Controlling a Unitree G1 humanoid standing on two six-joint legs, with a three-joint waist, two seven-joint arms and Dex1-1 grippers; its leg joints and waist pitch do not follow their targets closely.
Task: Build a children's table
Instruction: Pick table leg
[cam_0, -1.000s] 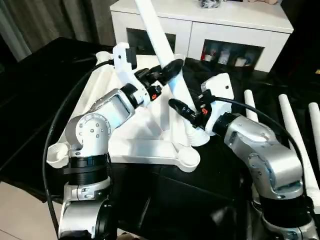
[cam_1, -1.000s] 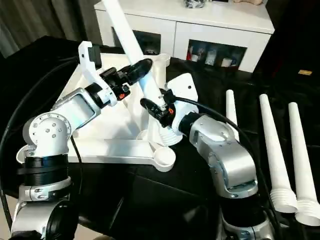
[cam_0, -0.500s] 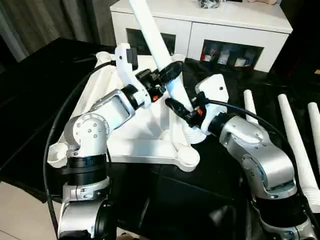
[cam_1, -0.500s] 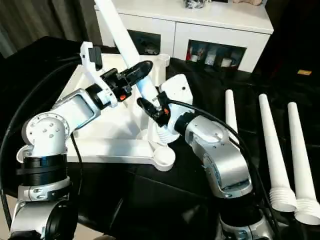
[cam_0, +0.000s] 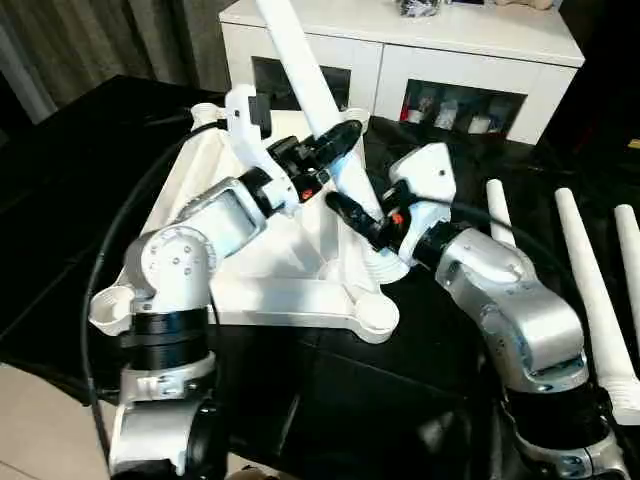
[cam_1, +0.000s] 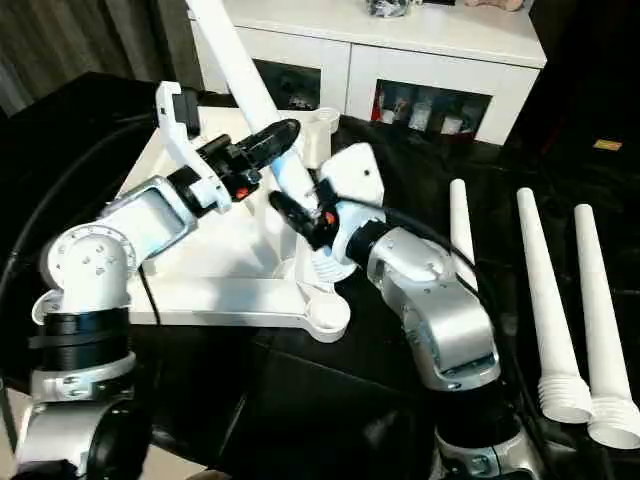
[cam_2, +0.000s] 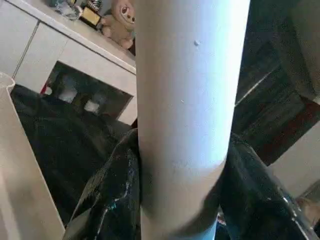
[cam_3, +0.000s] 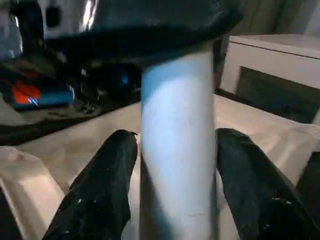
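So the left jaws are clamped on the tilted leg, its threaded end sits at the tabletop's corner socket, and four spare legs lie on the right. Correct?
Not quite: three spare legs lie on the right, not four, as the right eye view shows. The rest stands: the left gripper is closed on the tilted leg, whose threaded end sits at the tabletop's corner socket.

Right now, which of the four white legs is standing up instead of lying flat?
The leg gripped by both grippers, its threaded end at the tabletop's corner socket. The other three legs lie side by side on the black surface to the right.
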